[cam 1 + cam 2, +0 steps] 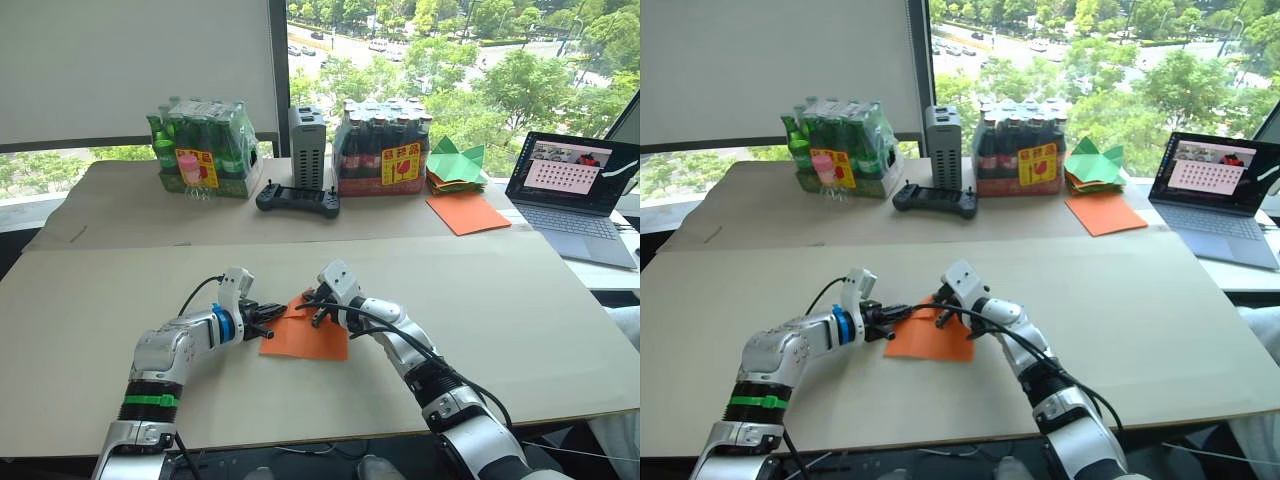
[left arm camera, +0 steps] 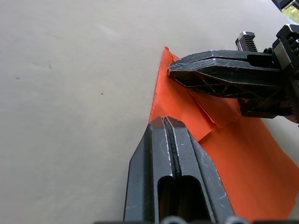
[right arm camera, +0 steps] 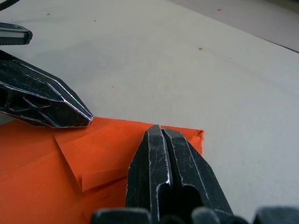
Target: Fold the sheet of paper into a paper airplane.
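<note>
Sheet of paper (image 1: 305, 338), orange and partly folded, lies flat on the table (image 1: 520, 310) near the middle of the front edge. Left gripper (image 1: 272, 314) has its fingers pressed together, tips resting on the sheet's left edge; whether paper is pinched between them, cannot tell. Right gripper (image 1: 318, 317) also has fingers closed tight, tips down on the sheet's far part, beside a small folded flap. The two grippers nearly touch over the paper. Along the table's back edge: green bottle pack (image 1: 200, 150), dark bottle pack (image 1: 382, 150), controller (image 1: 297, 199). Toward the back right corner: smooth orange sheet (image 1: 467, 212), green folded papers (image 1: 457, 166), laptop (image 1: 575, 195).
</note>
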`<move>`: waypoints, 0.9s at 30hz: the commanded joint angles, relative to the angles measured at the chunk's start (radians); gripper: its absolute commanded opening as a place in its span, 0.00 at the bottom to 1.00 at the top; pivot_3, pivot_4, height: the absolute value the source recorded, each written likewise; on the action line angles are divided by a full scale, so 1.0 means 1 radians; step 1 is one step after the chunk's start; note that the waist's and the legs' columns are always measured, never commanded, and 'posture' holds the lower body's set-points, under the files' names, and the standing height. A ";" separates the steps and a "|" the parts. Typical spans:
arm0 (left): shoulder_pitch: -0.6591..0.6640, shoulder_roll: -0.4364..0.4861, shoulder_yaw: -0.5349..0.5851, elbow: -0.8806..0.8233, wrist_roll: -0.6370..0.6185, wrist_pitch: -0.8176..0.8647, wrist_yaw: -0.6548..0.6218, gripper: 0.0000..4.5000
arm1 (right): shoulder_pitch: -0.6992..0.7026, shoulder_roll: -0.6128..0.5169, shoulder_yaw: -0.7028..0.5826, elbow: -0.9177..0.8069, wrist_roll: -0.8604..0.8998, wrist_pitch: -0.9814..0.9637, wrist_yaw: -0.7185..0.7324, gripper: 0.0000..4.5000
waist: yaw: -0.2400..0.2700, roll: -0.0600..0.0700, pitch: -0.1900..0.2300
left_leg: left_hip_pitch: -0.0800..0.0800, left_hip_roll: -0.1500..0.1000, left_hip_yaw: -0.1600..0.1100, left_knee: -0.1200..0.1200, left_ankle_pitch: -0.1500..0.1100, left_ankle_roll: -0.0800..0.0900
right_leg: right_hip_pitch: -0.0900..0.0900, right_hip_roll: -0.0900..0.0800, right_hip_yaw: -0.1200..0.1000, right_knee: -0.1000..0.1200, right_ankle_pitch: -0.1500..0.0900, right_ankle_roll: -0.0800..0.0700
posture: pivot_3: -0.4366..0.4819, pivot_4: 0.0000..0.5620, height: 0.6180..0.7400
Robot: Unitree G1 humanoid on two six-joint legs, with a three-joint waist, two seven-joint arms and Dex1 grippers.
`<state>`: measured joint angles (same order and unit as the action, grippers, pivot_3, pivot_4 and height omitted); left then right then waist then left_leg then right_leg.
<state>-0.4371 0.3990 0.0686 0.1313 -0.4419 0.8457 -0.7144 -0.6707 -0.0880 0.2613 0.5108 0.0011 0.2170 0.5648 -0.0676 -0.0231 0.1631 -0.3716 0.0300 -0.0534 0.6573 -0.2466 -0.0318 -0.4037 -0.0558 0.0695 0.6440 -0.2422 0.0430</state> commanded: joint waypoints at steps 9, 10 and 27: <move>0.050 0.008 -0.023 -0.011 0.016 -0.002 0.020 0.00 | 0.014 0.040 0.027 -0.089 -0.008 0.082 0.005 0.00 | -0.001 0.000 0.000 | 0.000 0.000 0.000 -0.001 0.000 0.000 | 0.000 0.000 0.000 -0.001 0.000 0.000 | 0.48 0.27 1.00; 0.051 0.007 -0.024 -0.009 0.018 -0.004 0.022 0.00 | 0.014 0.045 0.030 -0.092 -0.009 0.086 0.004 0.00 | -0.001 0.000 0.000 | 0.000 0.000 0.000 -0.001 0.000 0.000 | 0.000 0.000 0.000 -0.001 0.000 0.000 | 0.48 0.27 1.00; 0.055 0.003 -0.025 -0.010 0.016 -0.013 0.036 0.00 | -0.001 0.077 0.082 -0.103 -0.060 0.122 -0.013 0.00 | -0.001 0.000 0.000 | 0.000 0.000 0.000 -0.003 0.000 0.000 | -0.001 0.000 0.000 -0.002 0.000 0.000 | 0.48 0.27 1.00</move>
<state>-0.4065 0.4020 0.0624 0.1009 -0.4425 0.8143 -0.6994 -0.6621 -0.0177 0.3313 0.4193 -0.0441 0.3210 0.5585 -0.0687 -0.0231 0.1631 -0.3715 0.0301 -0.0534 0.6548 -0.2466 -0.0319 -0.4043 -0.0559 0.0695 0.6422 -0.2422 0.0430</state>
